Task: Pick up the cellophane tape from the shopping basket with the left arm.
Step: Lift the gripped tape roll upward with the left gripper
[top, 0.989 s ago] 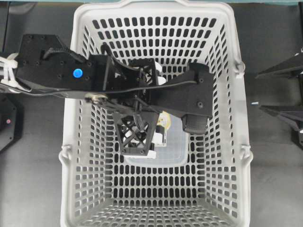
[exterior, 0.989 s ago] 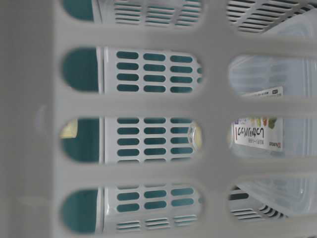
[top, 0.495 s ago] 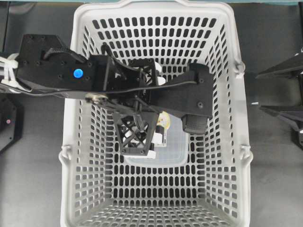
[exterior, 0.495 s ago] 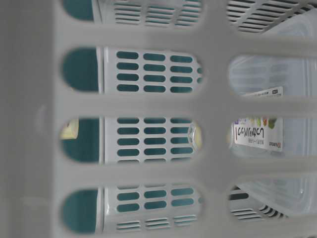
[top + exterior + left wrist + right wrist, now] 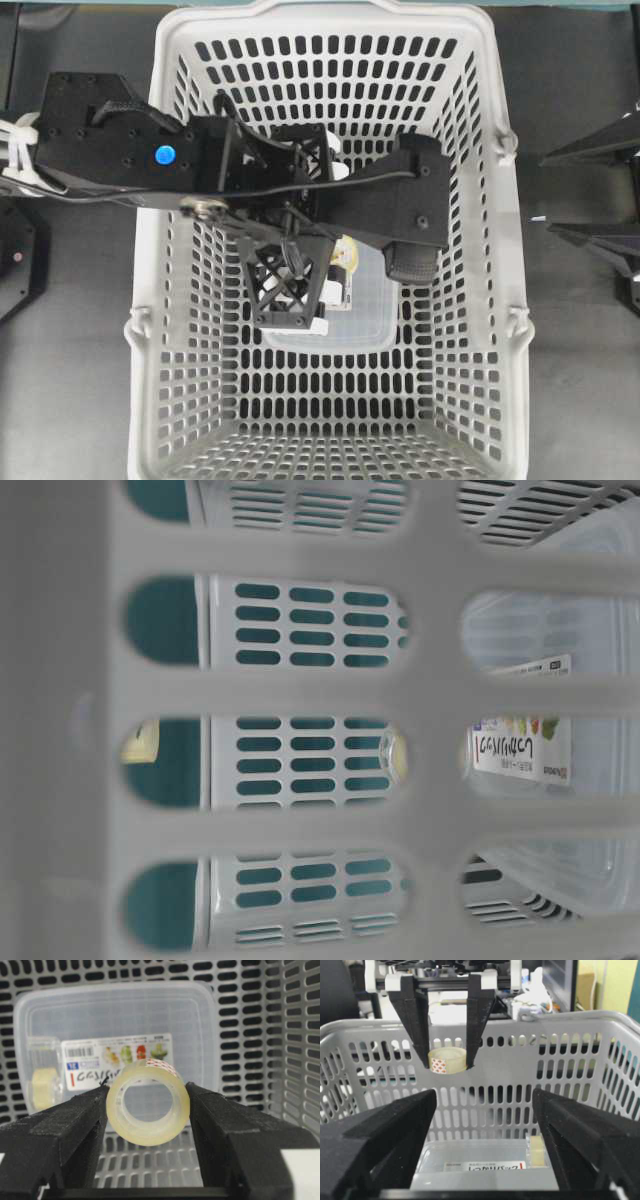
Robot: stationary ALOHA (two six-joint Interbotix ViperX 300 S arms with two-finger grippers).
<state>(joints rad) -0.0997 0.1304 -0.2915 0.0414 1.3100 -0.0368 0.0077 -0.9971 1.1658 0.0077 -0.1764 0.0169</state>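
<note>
A: Item, left hand [image 5: 148, 1105]: clamped on tape roll [image 5: 148, 1102], lifted clear of the basket [image 5: 600, 1065] floor, above the clear box [image 5: 117, 1020]. Any change?
B: None; everything unmoved. Pick-up looks complete. Right hand [image 5: 485, 1135], at 3 o'clock: open, empty.

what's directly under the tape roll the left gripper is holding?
The cellophane tape, clamped in the left gripper, hangs above the clear box, which lies on the shopping basket floor. A second small roll sits at the box's edge. The box's contents are unclear.
</note>
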